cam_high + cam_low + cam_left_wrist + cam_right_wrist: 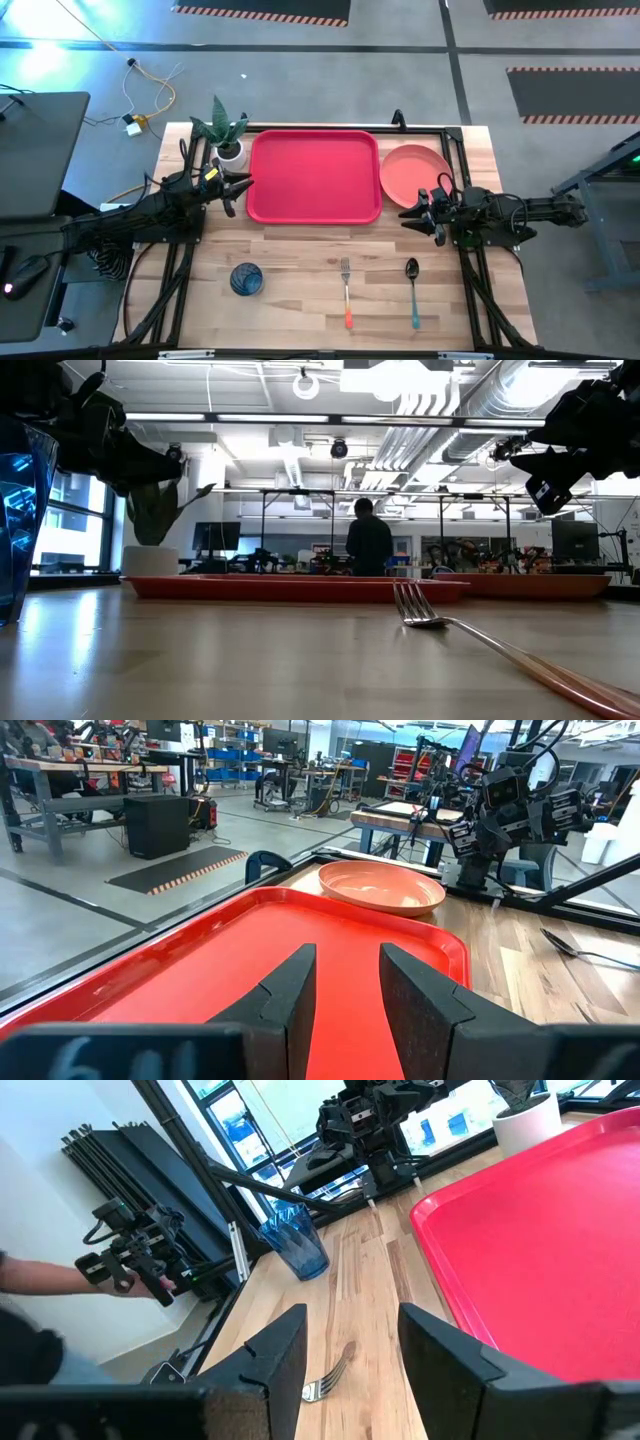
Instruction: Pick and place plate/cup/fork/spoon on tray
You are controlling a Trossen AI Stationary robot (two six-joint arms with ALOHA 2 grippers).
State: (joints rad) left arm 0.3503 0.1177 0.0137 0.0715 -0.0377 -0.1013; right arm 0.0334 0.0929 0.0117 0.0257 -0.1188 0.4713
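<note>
Wooden counter [300,270], nothing loaded yet. Both jaws open and empty, left gripper [232,190] by tray [313,175], right gripper [425,208] beside plate [414,172]. Rigid, light, probably slick; best pinched at the raised rim.

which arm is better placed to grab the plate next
Right. The right gripper hangs open just beside the plate, which lies off the tray's right end. The left gripper sits across the tray, by its left edge.
</note>
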